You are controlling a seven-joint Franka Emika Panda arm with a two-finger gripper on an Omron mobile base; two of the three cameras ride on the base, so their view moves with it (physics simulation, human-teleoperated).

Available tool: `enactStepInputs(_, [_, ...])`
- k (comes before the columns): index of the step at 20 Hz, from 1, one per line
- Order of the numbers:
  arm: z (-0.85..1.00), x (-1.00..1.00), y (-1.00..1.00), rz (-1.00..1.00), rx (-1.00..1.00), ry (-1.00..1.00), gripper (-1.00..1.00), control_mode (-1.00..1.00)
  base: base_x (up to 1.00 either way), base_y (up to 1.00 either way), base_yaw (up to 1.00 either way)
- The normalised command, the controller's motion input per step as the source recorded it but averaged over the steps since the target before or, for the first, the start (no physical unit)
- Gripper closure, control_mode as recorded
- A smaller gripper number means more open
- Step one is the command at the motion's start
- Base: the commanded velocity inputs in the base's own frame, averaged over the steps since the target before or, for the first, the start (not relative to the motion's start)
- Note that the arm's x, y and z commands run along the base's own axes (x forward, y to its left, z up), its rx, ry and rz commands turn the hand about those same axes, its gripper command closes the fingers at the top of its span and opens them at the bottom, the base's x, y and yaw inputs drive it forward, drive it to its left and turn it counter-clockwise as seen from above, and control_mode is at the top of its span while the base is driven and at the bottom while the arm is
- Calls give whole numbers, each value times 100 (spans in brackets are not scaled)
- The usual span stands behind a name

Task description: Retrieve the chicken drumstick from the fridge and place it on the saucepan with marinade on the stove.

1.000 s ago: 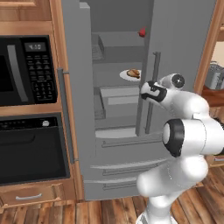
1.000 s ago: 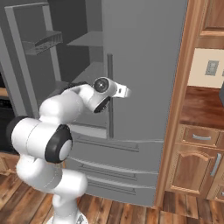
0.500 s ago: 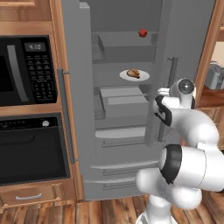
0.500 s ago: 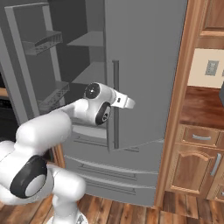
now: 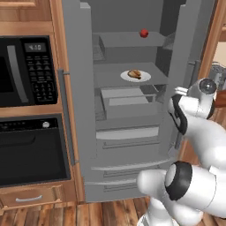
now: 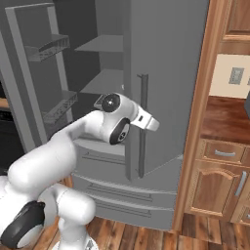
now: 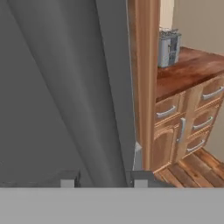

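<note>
Fridge (image 5: 79, 88) doors open; gripper (image 6: 146, 119) at right door handle (image 6: 143, 127).
Jaws open around handle. Chicken drumstick (image 5: 134, 73) on plate (image 5: 145, 78), mid shelf.

The tall grey fridge (image 5: 84, 101) looks like matt, smooth metal, shelves alike. The small golden-brown chicken drumstick (image 5: 134, 73) looks lumpy on a smooth white plate (image 5: 145, 78). The black microwave (image 5: 27, 70) is glossy. Reddish wooden cabinets (image 7: 181, 131) show grain, with satin metal pulls, beneath a polished wooden surface (image 7: 186, 65). The plank floor (image 6: 195, 237) is wood.
</note>
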Motion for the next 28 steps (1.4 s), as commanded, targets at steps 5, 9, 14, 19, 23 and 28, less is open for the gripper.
enactStepInputs(5, [100,-68,0,1,13,-21,-100,-100,0,0,0])
enactStepInputs(9, [100,-71,10,10,7,-22,-100,-100,0,0,0])
enactStepInputs(14, [57,-20,89,6,-3,-10,-100,-100,0,0,0])
enactStepInputs(19, [15,0,100,0,-19,-3,-100,-100,0,0,0])
enactStepInputs(23, [3,4,69,-6,-19,-9,-100,-100,0,0,0])
enactStepInputs(28, [0,31,2,-1,-1,1,-100,-100,0,0,0])
